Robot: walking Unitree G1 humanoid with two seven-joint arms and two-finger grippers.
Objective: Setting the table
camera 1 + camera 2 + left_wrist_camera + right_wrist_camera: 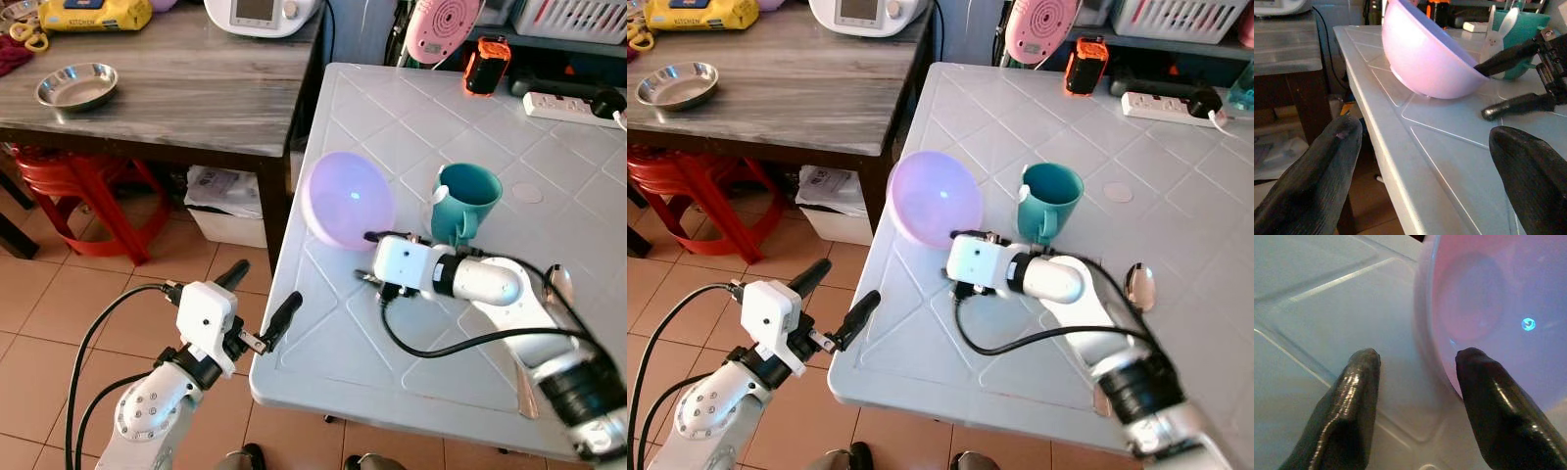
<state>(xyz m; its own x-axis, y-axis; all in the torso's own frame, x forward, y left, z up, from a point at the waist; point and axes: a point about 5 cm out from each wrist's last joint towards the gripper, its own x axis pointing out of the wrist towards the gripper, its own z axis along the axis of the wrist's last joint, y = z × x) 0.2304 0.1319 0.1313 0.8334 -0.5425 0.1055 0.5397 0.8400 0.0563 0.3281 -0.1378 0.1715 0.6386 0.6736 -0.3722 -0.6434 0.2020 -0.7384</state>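
White table (411,343) w/ raised diamond pattern; its near-left corner sits a little nearer me than my left pincer (263,300). The table's left edge runs back beside a grey wooden table (196,88), narrow gap betw. them. Tiled floor (59,304) to the left is open room; red stool (78,186) under the wooden table, box w/ papers (230,201) in the gap area.

Purple bowl (348,201) is near the white table's left edge, tilted up on its side, opening facing me. Teal mug (465,201) just beside it on the right, upright, a bunny figure on its side in the left wrist view. A spoon (558,284) lies farther right, close to my right forearm.

My right pincer (1418,377) is at the bowl's lower rim: fingers (1356,401) parted narrow. In the left wrist view one finger reaches the rim and the other lies low over the table. Right wrist view: one finger over the bowl's inside, the other outside over the table. Can't tell if they press the rim.

Left pincer off the table, over the floor by the corner, fingers wide apart, holding nothing, bowl well ahead of it.

Far end of white table: power strip (563,106), orange device (487,65). Steel dish (76,86) on wooden table.
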